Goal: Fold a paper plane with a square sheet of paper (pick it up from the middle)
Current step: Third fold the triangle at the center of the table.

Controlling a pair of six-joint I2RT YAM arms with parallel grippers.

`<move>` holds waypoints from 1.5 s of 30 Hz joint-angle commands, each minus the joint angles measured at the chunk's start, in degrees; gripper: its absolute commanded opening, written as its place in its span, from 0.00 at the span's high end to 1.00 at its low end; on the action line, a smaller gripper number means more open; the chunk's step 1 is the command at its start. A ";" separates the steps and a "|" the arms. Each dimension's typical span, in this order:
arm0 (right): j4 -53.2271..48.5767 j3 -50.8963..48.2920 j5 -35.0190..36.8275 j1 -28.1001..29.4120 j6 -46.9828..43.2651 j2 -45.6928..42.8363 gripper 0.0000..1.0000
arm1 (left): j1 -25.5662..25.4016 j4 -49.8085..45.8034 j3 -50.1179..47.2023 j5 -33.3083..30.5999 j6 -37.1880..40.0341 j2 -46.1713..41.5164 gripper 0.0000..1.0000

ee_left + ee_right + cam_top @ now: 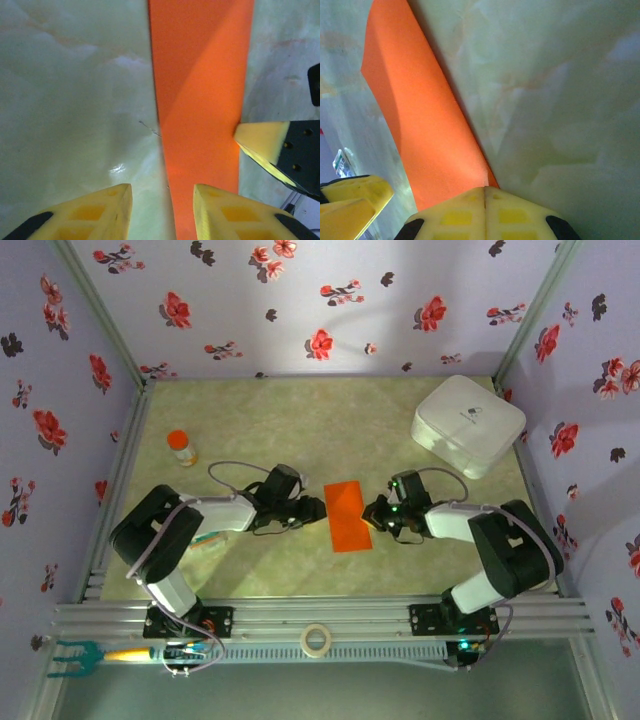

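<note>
Paper [347, 515] sits flat on the table [250, 430], an orange strip squarely between the two arms. The left gripper [161, 187] hangs right over its near-side long edge with the jaws partway apart: one finger above bare table, the other above the orange. The right gripper [485, 190] comes in from the opposite side with its jaws pressed together at the far long edge, and that edge looks slightly raised there, so it seems pinched, though the contact is hidden.
</note>
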 commanded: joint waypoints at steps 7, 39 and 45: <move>-2.01 -2.37 2.02 0.13 2.47 -0.85 0.93 | -1.01 8.78 1.67 4.58 -5.46 6.09 0.73; 0.75 -2.81 1.88 1.09 4.63 -0.62 0.92 | -2.39 3.20 1.14 0.17 -6.61 2.39 0.70; 2.10 -3.00 1.85 1.18 5.67 0.22 0.92 | -2.52 -1.69 1.76 -0.77 -7.86 0.90 0.68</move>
